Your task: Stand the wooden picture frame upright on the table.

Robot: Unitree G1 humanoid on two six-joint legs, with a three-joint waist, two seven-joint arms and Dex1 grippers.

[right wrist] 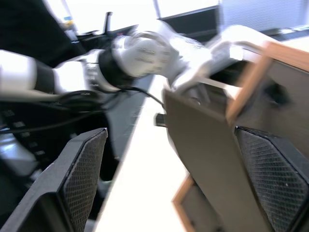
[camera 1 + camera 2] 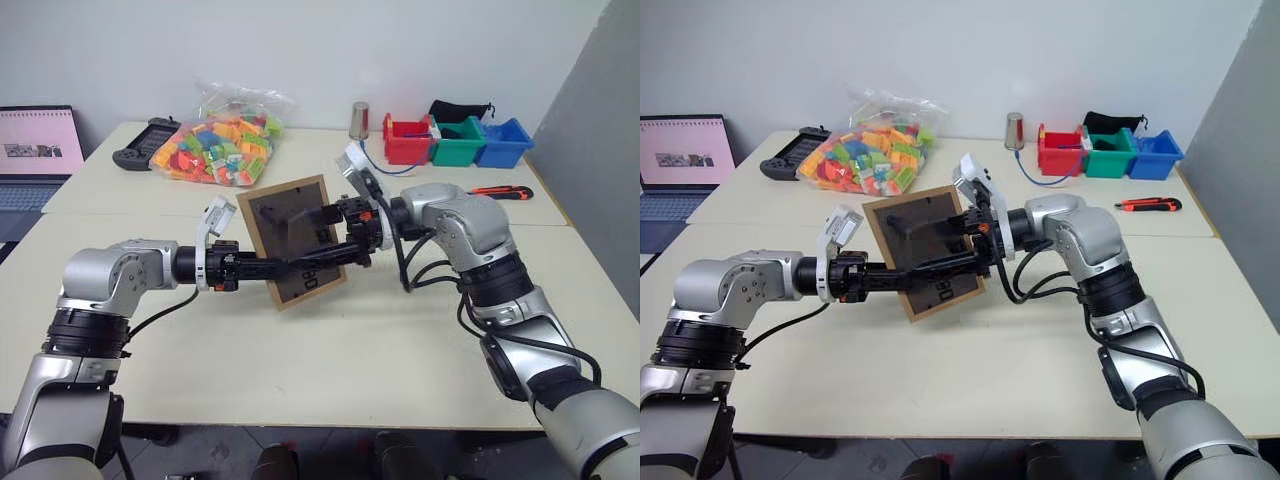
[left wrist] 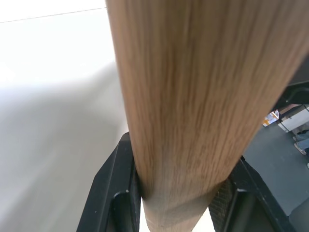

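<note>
Near edge: the table (image 2: 330, 370) lay bare and pale along its front part, with both arms reaching in over it toward the middle.
Left gripper: the left gripper (image 2: 262, 268) came in from the left, its two black fingers (image 3: 114, 193) closed on the left edge of the frame, the light wood wedged between them in the left wrist view.
Frame: the wooden picture frame (image 2: 300, 250) was held up over the middle of the table, tilted, its dark back panel toward the camera and its lower corner close over the tabletop; whether that corner touched could not be told.
Right gripper: the right gripper (image 2: 335, 215) reached in from the right at the frame's upper right part, its fingers spread wide apart, one on either side of the dark stand panel in the right wrist view, not clamping it.
In the way: the two arms crossed in front of and behind the frame, so the lower half of the back panel was partly hidden by the left gripper's black fingers.
Behind the frame: a clear bag of coloured bricks (image 2: 222, 140) sat just beyond it, and a black controller (image 2: 145, 145) lay to the bag's left.
Far left: a laptop (image 2: 35, 160) with a pink screen stood open at the table's far left edge.
Far right: a metal cup (image 2: 359, 121) stood near the back, then a red bin (image 2: 407, 140), a green bin (image 2: 458, 140) and a blue bin (image 2: 503, 143) in a row, with a dark pouch (image 2: 460, 108) behind them.
Right side: an orange-and-black cutter (image 2: 500, 191) lay on the table in front of the bins, well apart from the frame.
</note>
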